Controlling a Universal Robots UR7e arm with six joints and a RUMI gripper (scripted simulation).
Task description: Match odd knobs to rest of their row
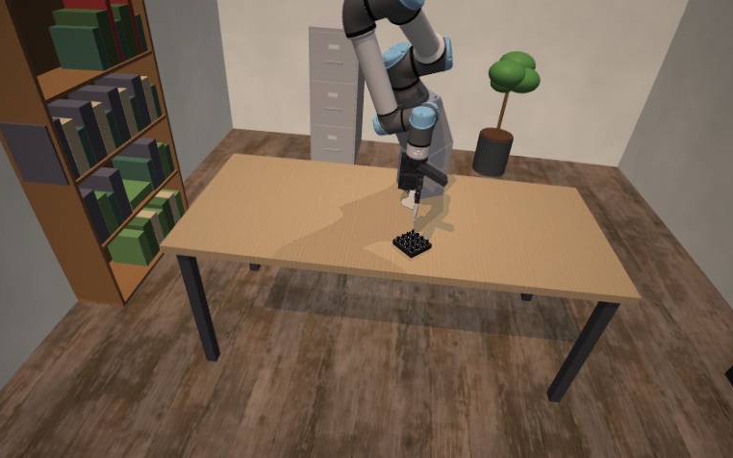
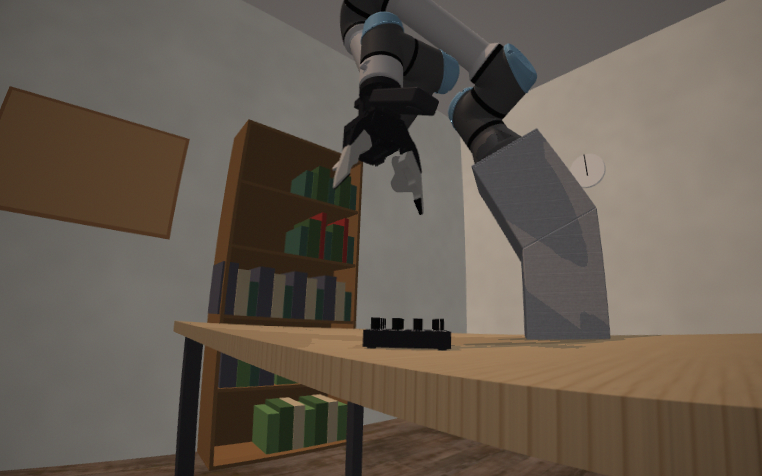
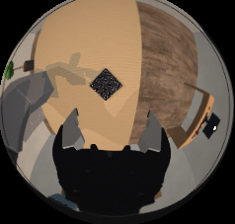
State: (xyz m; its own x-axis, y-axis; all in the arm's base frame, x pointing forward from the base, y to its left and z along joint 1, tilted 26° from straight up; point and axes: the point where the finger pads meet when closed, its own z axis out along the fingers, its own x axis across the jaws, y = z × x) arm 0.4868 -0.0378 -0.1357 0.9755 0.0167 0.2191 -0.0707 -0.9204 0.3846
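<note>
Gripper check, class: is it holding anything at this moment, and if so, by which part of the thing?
Nothing is held. The gripper hangs open, fingers spread, well above the knob box on the table, touching none of its knobs.
</note>
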